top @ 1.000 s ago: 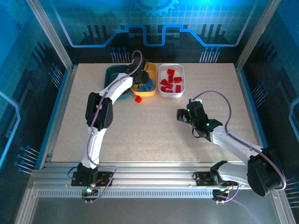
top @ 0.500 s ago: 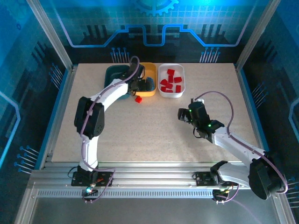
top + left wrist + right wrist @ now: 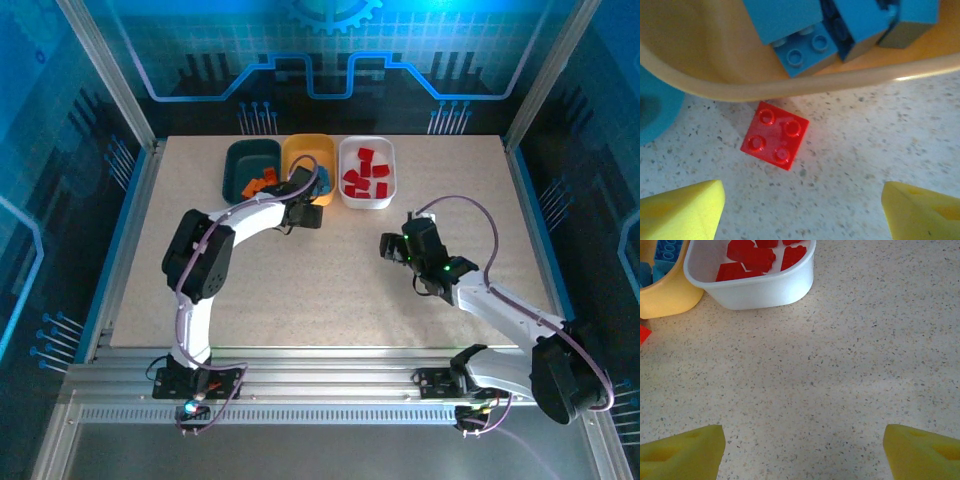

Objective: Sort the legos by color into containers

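Table (image 3: 330,270): three tubs (image 3: 760,292), seemingly one brick (image 3: 774,135)

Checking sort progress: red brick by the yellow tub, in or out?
Out. The red brick lies studs-up on the table, just outside the yellow tub rim, not in any tub.

Lone red brick (image 3: 774,135) on speckled beige table (image 3: 865,145), blue bricks (image 3: 805,50) in yellow-orange tub (image 3: 790,91), red bricks (image 3: 752,260) in white tub (image 3: 755,292)

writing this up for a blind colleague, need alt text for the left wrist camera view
A red four-stud lego lies studs up on the speckled table, just outside the rim of the yellow-orange tub, which holds blue legos. The left hand hangs above it, open, its yellow fingertips in the bottom corners; a dark teal tub edges in at left.
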